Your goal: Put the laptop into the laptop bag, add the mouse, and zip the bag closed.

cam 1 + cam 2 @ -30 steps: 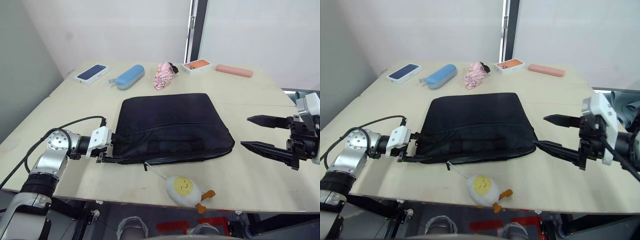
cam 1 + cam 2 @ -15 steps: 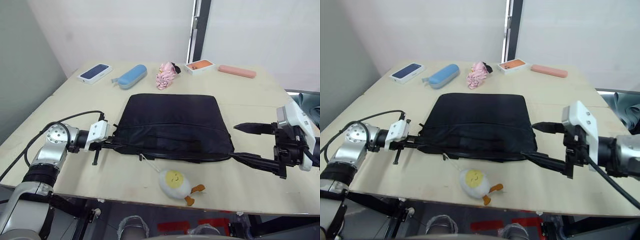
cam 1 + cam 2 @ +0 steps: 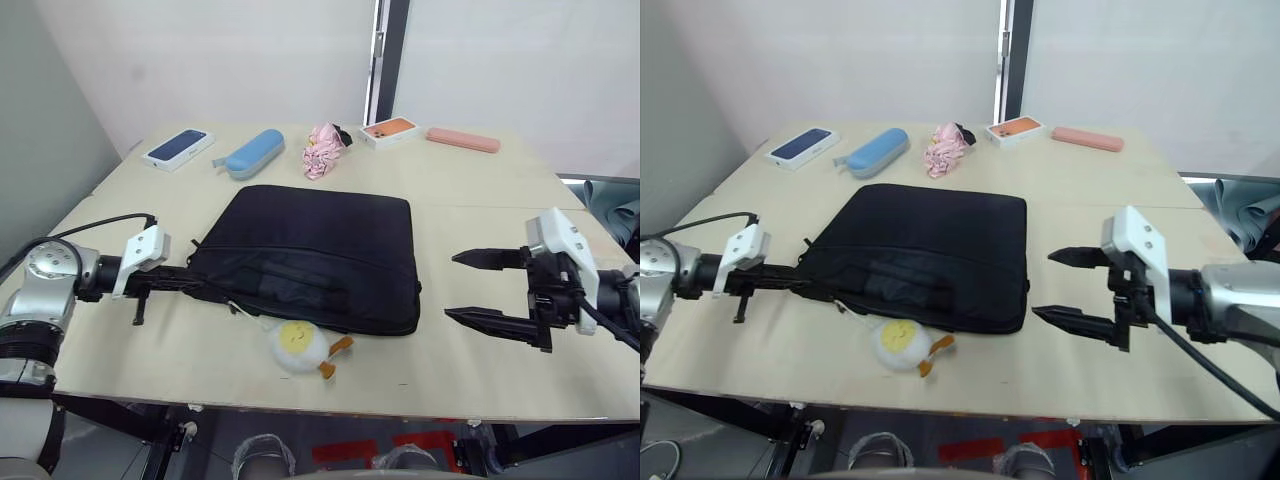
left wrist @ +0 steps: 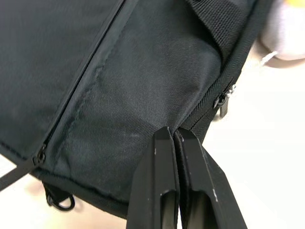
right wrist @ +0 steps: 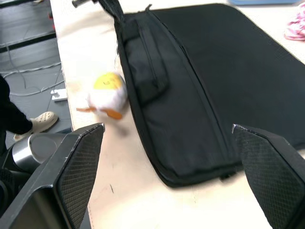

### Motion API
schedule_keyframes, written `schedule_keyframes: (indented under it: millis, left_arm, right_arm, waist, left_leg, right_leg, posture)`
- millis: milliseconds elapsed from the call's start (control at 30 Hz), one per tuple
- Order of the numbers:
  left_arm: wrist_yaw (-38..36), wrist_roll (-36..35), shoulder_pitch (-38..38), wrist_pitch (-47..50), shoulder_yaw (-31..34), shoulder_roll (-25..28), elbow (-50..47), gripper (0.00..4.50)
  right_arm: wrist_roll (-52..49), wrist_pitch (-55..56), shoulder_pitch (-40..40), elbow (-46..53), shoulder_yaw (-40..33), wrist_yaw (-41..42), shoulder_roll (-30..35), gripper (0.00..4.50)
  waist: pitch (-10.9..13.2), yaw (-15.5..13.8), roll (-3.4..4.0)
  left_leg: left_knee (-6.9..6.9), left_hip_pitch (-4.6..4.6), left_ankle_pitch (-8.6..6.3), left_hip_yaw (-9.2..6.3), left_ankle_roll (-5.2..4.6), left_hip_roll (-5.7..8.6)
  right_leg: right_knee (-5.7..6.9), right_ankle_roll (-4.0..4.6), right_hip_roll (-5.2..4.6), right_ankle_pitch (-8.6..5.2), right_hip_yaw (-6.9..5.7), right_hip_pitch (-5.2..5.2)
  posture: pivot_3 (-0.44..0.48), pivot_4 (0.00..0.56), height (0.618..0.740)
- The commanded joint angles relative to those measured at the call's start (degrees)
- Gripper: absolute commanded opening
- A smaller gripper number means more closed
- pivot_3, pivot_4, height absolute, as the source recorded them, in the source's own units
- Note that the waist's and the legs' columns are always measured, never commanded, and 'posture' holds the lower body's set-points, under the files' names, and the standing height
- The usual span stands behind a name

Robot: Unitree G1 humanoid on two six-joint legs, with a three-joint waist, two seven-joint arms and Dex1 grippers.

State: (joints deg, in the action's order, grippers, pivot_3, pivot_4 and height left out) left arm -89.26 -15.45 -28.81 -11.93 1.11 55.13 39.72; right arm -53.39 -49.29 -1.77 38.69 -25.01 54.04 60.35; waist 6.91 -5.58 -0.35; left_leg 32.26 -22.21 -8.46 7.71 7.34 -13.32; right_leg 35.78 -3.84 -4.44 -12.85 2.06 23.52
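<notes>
While the laptop bag [image 3: 310,255] lies flat mid-frame on the worktop [image 3: 480,190], the left hand [image 3: 196,284] reaches in from the left edge of the frame & has its two black fingers [image 4: 162,191] pressed tight together, pinching the bag's fabric at its left corner, right by a zipper pull [image 4: 221,101]. In the left wrist view the fingertips meet the black cloth at the seam w/ no gap between them.

Right hand [image 3: 472,288] sits at centre right of the frame, wide open: fingers spread well apart, holding nothing, just off the bag's right edge & not touching it. The right wrist view looks between those spread fingers at the bag's handle side.

A plump white & yellow toy [image 3: 296,345] w/ orange bits lies against the bag's near edge, lower centre.

Along the top of the frame, well apart from the bag: a blue phone box [image 3: 180,148], a blue case [image 3: 254,153], a pink crumpled thing [image 3: 322,152], an orange phone box [image 3: 390,130], a pink case [image 3: 463,140].
</notes>
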Motion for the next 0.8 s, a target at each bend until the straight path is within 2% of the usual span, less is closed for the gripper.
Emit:
schedule_keyframes:
  millis: [33, 167, 233, 300, 367, 400, 500, 567, 600, 700, 800]
  left_arm:
    - [-2.2, 0.4, -1.5, -2.5, 2.2, 2.9, 3.2, 0.01]
    - [-1.7, 2.5, -3.9, -5.9, 1.1, 2.6, 7.9, 0.01]
    - [-1.9, 2.8, -5.1, -6.6, 1.0, 2.1, 8.8, 0.00]
    - [-2.7, 2.4, -6.3, -4.9, 1.1, 1.9, 8.6, 0.00]
    - [-3.2, 2.4, -7.8, -1.6, 0.7, 2.3, 8.7, 0.62]
    - [-3.2, 1.1, -7.8, 2.2, -0.5, 3.1, 7.5, 0.98]
    - [-3.2, -3.7, -7.3, 10.1, -2.7, 5.5, 1.6, 1.96]
    - [-3.2, -4.2, -6.6, 10.6, -2.9, 6.9, -1.0, 2.75]
    - [-3.2, -4.3, -6.3, 10.7, -3.0, 7.4, -1.9, 3.02]
    - [-3.2, -7.7, -3.6, 13.5, -3.2, 10.8, -9.3, 4.12]
    - [-3.2, -11.5, -2.9, 19.4, -2.8, 12.5, -15.3, 4.12]
  right_arm:
    - [2.9, 2.9, -3.1, -0.6, 4.8, 0.5, 0.6, 4.50]
    - [6.5, 4.6, -9.3, -3.1, 13.5, 0.5, -1.4, 4.50]
    - [8.4, 5.2, -12.0, -4.7, 16.9, 0.3, -2.6, 3.60]
    - [10.8, 6.4, -14.4, -6.0, 20.5, 0.6, -3.9, 2.99]
    - [13.4, 6.8, -17.9, -8.5, 24.5, -0.4, -6.5, 2.32]
    - [14.2, 7.0, -19.0, -9.3, 25.9, -0.4, -7.6, 1.88]
    - [20.3, 8.6, -23.0, -12.9, 32.9, -0.8, -11.1, 0.97]
    - [21.9, 8.8, -25.3, -14.4, 35.5, -0.8, -13.5, 0.15]
    - [22.5, 8.8, -26.1, -15.1, 36.2, -0.8, -14.4, 0.00]
    - [24.7, 7.8, -29.3, -18.9, 40.3, -1.7, -19.6, 0.00]
    - [26.4, 8.2, -30.4, -20.3, 41.9, -1.1, -22.0, 0.00]
  waist:
    - [0.0, 0.0, 0.00]
    - [0.0, -0.1, -0.01]
    - [0.0, -0.2, -0.01]
    - [0.0, -0.2, -0.01]
    - [0.0, -0.2, -0.02]
    - [0.0, -0.2, -0.02]
    - [0.0, -0.2, -0.01]
    - [0.0, -0.2, -0.02]
    - [0.0, -0.2, -0.02]
    - [0.0, 0.2, -0.02]
    - [0.0, 0.0, -0.02]
  left_leg:
    - [0.00, 0.01, 0.00, 0.00, 0.00, 0.00]
    - [0.03, 0.03, 0.00, -0.02, -0.01, 0.00]
    - [0.05, 0.06, 0.01, -0.02, 0.00, 0.00]
    - [0.06, 0.06, 0.01, -0.02, 0.00, 0.00]
    - [0.07, 0.00, 0.01, -0.04, 0.00, 0.00]
    - [0.10, 0.00, 0.01, -0.05, 0.01, 0.00]
    - [0.16, -0.09, 0.02, -0.09, 0.03, 0.00]
    - [0.15, -0.14, 0.02, -0.12, 0.05, 0.00]
    - [0.15, -0.16, 0.02, -0.12, 0.06, 0.01]
    - [0.14, -0.15, 0.08, -0.12, 0.20, 0.00]
    - [0.13, -0.18, 0.13, -0.17, 0.32, -0.02]
  right_leg:
    - [0.01, 0.00, 0.00, 0.00, 0.00, -0.01]
    - [0.06, 0.00, -0.01, 0.00, -0.01, -0.03]
    - [0.12, 0.01, -0.01, 0.01, -0.01, -0.04]
    - [0.12, 0.01, -0.01, 0.00, -0.01, -0.04]
    - [0.13, 0.02, -0.01, 0.00, -0.04, -0.02]
    - [0.17, 0.02, -0.01, 0.00, -0.05, -0.01]
    - [0.25, 0.06, -0.01, -0.02, -0.08, 0.06]
    - [0.26, 0.09, -0.02, -0.04, -0.12, 0.11]
    - [0.26, 0.09, -0.02, -0.04, -0.12, 0.12]
    - [0.30, 0.12, 0.00, -0.06, -0.13, 0.14]
    - [0.31, 0.15, 0.02, -0.08, -0.20, 0.16]
  posture:
    - [0.000, 0.150, 0.740]
    - [0.000, 0.150, 0.740]
    - [0.000, 0.150, 0.740]
    - [0.000, 0.150, 0.740]
    - [0.000, 0.150, 0.740]
    - [0.000, 0.150, 0.740]
    - [0.000, 0.150, 0.740]
    - [0.000, 0.150, 0.740]
    - [0.000, 0.150, 0.740]
    - [0.000, 0.150, 0.740]
    - [0.000, 0.150, 0.740]
